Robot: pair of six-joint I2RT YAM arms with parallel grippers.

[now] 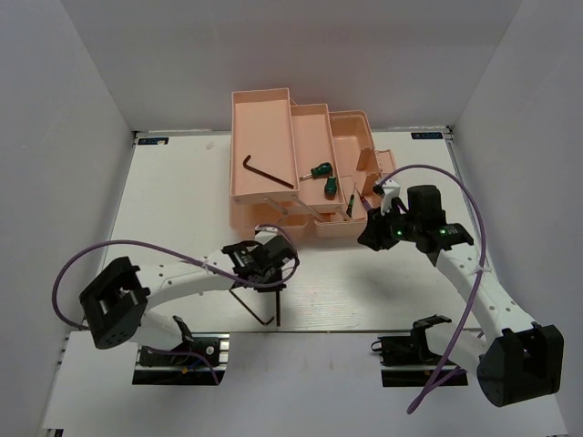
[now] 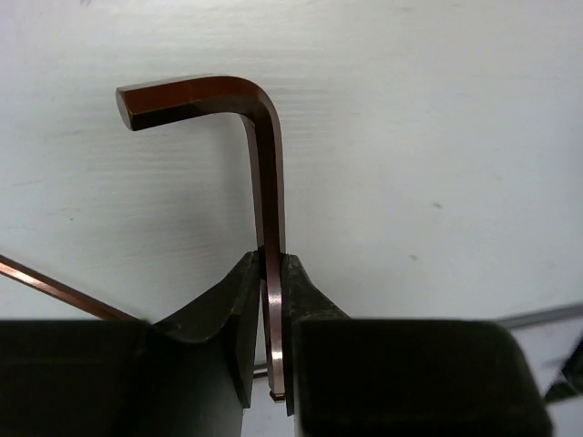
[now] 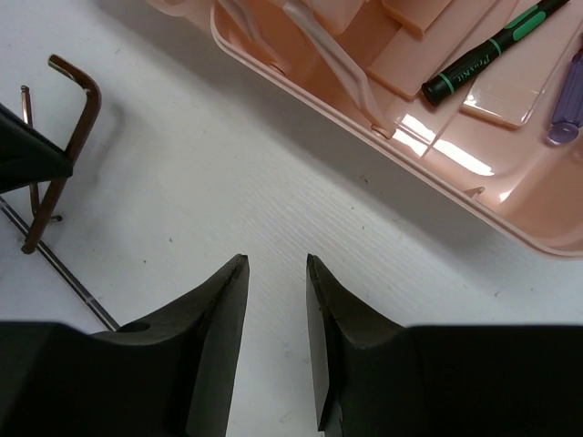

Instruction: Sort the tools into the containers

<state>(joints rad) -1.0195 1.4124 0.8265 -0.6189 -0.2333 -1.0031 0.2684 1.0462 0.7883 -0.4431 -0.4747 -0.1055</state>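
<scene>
My left gripper (image 1: 270,276) is shut on the long arm of a dark brown L-shaped hex key (image 2: 264,164), held just above the table in front of the salmon-pink toolbox (image 1: 261,118); the key also shows in the top view (image 1: 276,308) and the right wrist view (image 3: 66,146). A second hex key (image 1: 269,171) lies in the left tray. Two green-handled screwdrivers (image 1: 320,169) (image 1: 330,187) lie in the middle tray. A dark-handled precision screwdriver (image 3: 483,56) and a purple-handled one (image 3: 567,100) lie in the lower tray. My right gripper (image 3: 275,264) is open and empty beside the toolbox's front right corner (image 1: 372,238).
The toolbox stands open with its tiered trays (image 1: 312,137) spread out at the back centre of the white table (image 1: 173,200). White walls close in the sides and back. A purple cable (image 1: 118,244) loops over the left arm, another (image 1: 455,187) over the right arm.
</scene>
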